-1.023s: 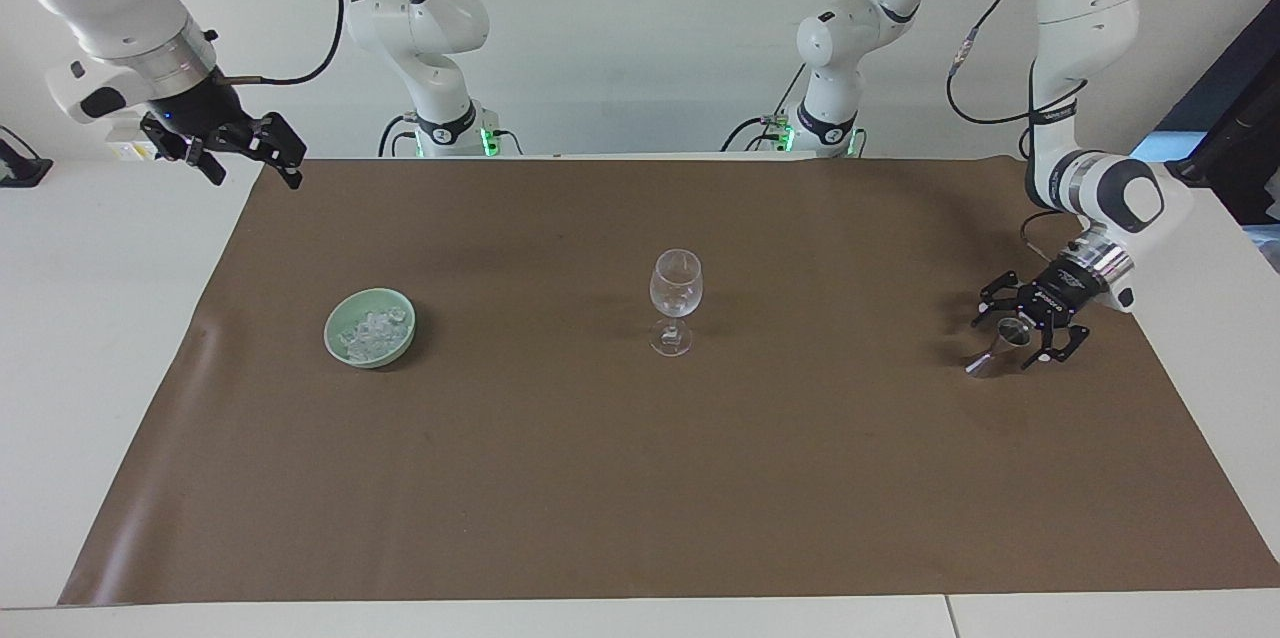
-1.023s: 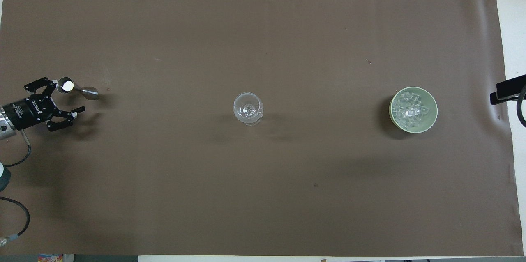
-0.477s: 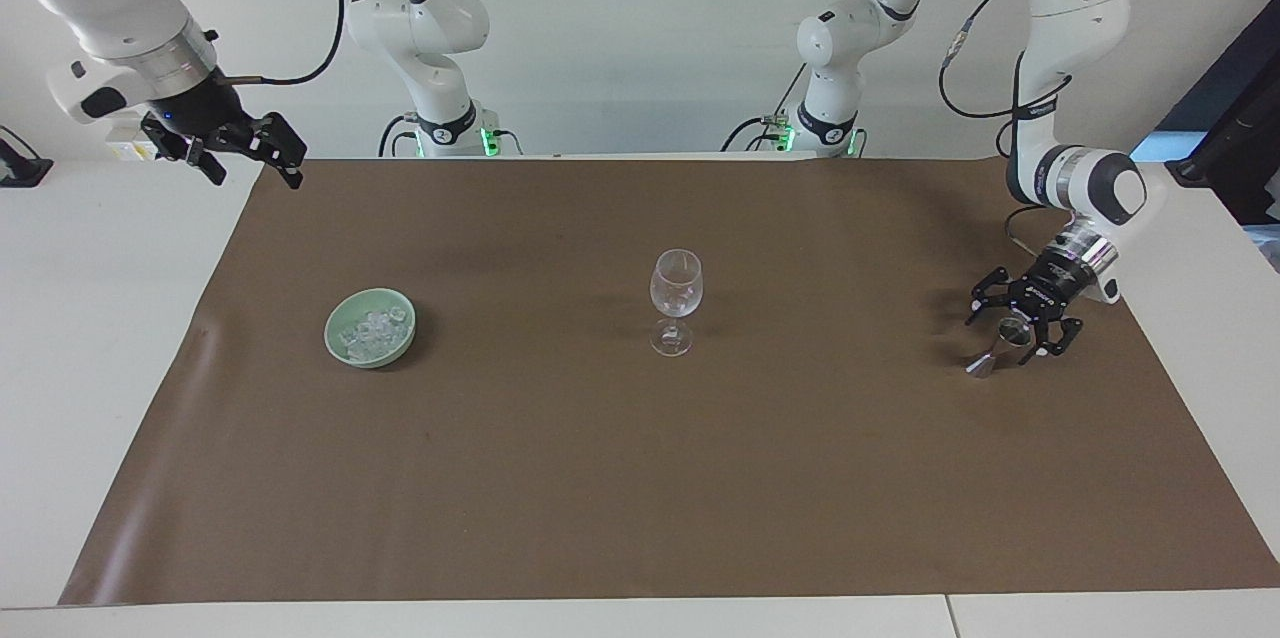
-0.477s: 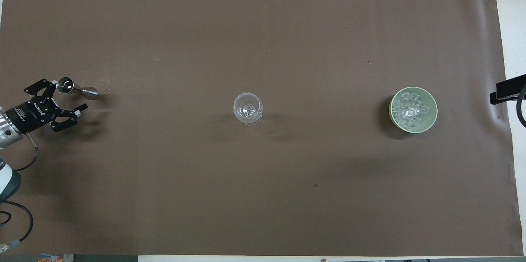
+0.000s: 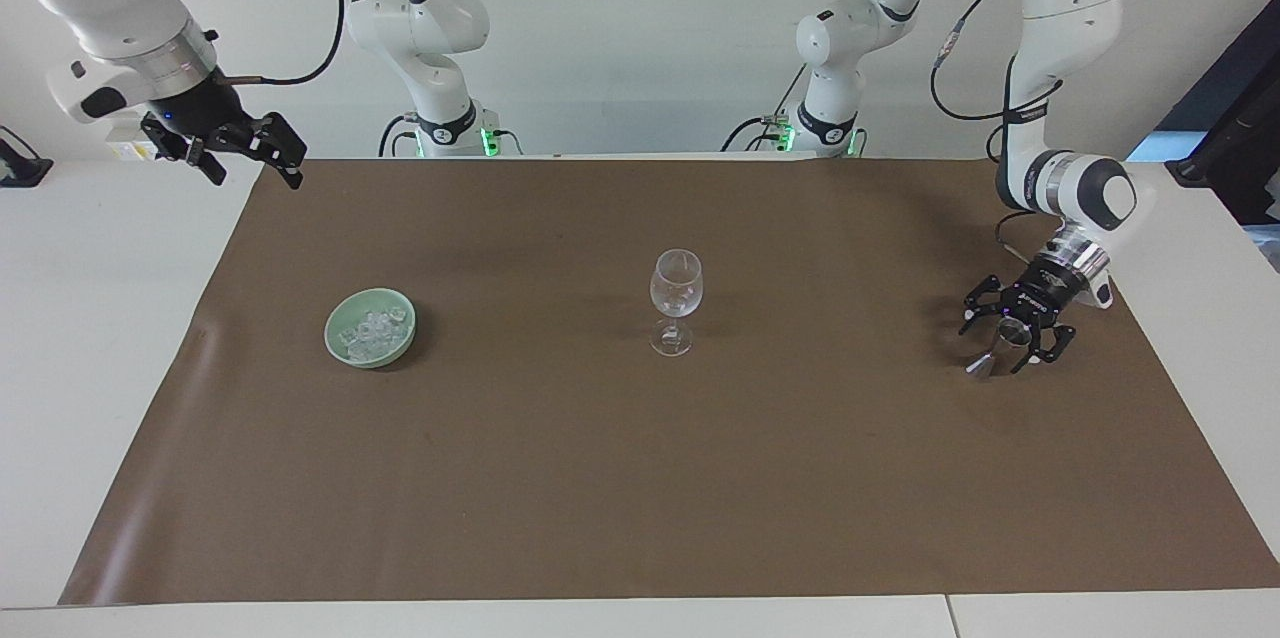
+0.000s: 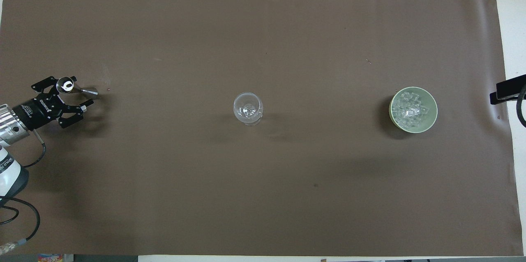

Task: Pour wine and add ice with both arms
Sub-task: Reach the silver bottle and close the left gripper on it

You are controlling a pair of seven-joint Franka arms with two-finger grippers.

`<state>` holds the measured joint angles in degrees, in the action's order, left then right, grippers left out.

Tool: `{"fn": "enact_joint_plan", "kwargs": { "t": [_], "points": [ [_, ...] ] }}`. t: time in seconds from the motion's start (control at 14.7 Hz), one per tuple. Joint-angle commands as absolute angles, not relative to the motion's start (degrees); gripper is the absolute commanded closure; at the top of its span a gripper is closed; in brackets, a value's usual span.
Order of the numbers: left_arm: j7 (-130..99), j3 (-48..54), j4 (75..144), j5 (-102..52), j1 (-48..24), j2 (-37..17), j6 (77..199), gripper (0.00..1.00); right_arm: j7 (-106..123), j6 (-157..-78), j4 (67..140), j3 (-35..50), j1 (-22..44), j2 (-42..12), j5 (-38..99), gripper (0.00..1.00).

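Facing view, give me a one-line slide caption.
Left pincer around a metal jigger; wine glass at centre, bowl of ice, right pincer waiting.

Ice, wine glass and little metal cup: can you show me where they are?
Ice (image 5: 372, 332), facing view, middle of the heap in the green bowl.
Wine glass (image 5: 676, 290), facing view, its bowl.
Metal cup (image 6: 65, 85), overhead view, its open top.

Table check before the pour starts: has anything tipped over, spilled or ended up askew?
Nothing stands out. The glass stands upright mid-mat, the ice sits inside its bowl, and the metal jigger stands upright between the left gripper's fingers. No spill shows on the mat.
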<state>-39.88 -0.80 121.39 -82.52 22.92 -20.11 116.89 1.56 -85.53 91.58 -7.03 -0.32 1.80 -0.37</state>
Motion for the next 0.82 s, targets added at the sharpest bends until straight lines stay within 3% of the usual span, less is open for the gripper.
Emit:
{"fn": "enact_joint_plan", "kwargs": {
  "t": [0.0,0.14,0.2,0.34,0.75],
  "points": [
    [-38.76,-1.05,123.22,-84.20,23.29,-18.55,117.69,0.45,2.64,-86.04,93.08,-6.86,-0.61,3.08,-0.44,0.00],
    [-38.76,-1.14,123.31,-84.20,23.55,-18.46,117.60,0.46,2.64,-86.04,93.08,-6.86,-0.53,3.08,-0.44,0.00],
    [-38.76,-1.14,123.31,-84.20,23.55,-18.46,117.77,0.55,2.64,-86.04,93.08,-6.86,-0.53,3.08,-0.44,0.00],
    [-38.76,-1.14,123.31,-84.20,23.64,-18.37,117.60,1.00,2.64,-86.04,93.08,-6.86,-0.53,3.08,-0.44,0.00],
    [-38.85,-1.14,122.61,-84.20,24.34,-18.37,114.97,1.00,2.64,-86.04,93.08,-6.86,-0.53,3.08,-0.44,0.00]
  ]
}}
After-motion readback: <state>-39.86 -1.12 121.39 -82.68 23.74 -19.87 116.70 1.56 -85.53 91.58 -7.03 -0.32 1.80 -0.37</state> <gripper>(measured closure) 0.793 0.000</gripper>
